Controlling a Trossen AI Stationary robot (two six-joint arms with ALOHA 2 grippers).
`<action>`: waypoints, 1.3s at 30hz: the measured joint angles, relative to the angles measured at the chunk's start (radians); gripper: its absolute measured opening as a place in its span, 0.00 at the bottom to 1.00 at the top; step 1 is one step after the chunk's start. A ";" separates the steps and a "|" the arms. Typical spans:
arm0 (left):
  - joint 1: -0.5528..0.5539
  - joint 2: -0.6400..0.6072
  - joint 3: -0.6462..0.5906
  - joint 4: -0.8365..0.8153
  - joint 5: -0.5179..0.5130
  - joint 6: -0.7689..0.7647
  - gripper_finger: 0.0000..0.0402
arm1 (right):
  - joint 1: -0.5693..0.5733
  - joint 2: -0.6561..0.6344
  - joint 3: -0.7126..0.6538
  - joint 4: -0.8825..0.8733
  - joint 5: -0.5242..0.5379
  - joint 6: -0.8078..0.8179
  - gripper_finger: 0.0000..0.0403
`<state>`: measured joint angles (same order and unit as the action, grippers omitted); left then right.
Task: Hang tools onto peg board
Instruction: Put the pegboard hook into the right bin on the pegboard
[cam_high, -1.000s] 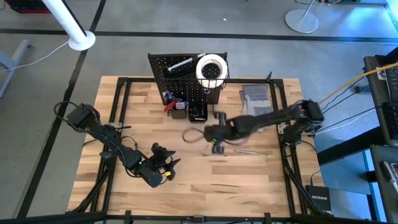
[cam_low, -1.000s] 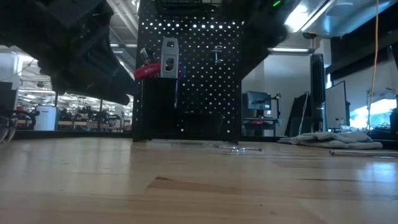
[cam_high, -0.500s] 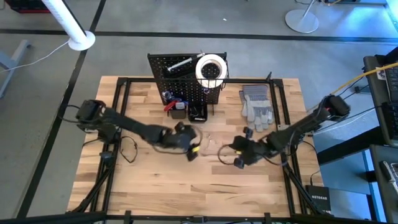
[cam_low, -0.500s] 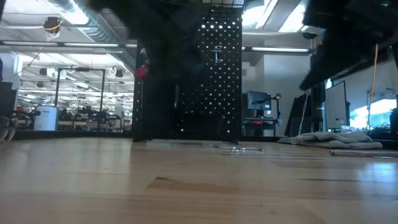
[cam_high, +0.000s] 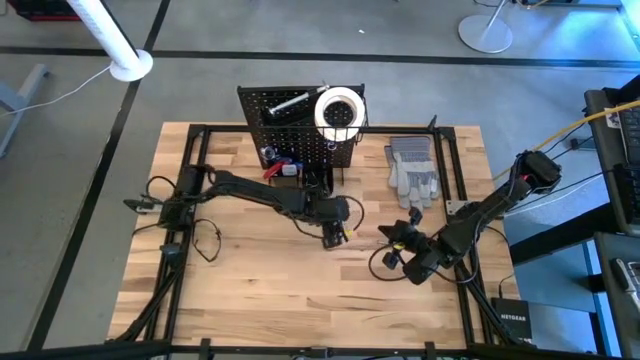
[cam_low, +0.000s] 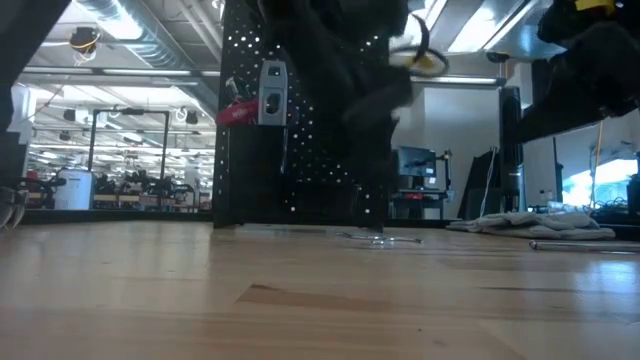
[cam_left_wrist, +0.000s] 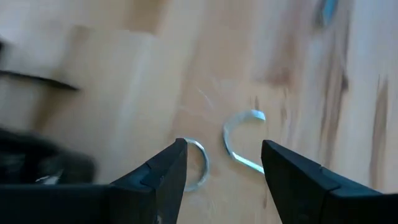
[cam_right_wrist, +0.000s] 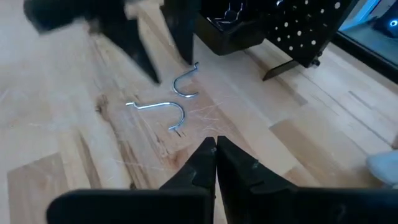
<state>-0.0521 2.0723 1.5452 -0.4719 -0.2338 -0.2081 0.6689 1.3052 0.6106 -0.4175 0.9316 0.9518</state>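
Note:
Two silver wire hooks (cam_left_wrist: 239, 140) (cam_right_wrist: 158, 112) lie flat on the wooden table in front of the peg board (cam_high: 298, 125). My left gripper (cam_high: 335, 232) (cam_left_wrist: 224, 149) hovers open just above them, fingers pointing down and to either side of them, touching nothing. My right gripper (cam_high: 398, 258) (cam_right_wrist: 216, 146) is shut and empty, to the right of the hooks, toward the near-right. On the peg board are a white tape roll (cam_high: 340, 110), a silver tool (cam_high: 288, 103) and red-handled pliers (cam_high: 275, 168).
Grey work gloves (cam_high: 412, 170) lie at the far right of the table. A small black bin (cam_right_wrist: 236, 25) stands at the peg board's foot, close behind the hooks. Bare wood stretches across the near half of the table (cam_high: 300, 300).
My left gripper has swung from the near-left of the table toward the middle and now hangs over the hooks, its wrist rolled, still open. My right gripper has drawn back from over the hooks toward the near-right and sunk a little, still shut. The hooks have stayed put.

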 joint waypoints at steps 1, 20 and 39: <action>0.007 0.012 0.001 -0.005 0.022 0.041 0.48 | 0.000 0.000 0.000 0.001 0.002 -0.004 0.04; 0.097 0.105 0.002 -0.030 0.232 0.499 0.48 | -0.001 0.002 0.000 0.010 0.075 -0.021 0.04; 0.089 0.122 0.001 -0.065 0.234 0.440 0.02 | -0.002 0.003 0.000 0.012 0.087 -0.022 0.04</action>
<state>0.0364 2.1944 1.5467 -0.5369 0.0002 0.2320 0.6674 1.3079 0.6102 -0.4057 1.0183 0.9298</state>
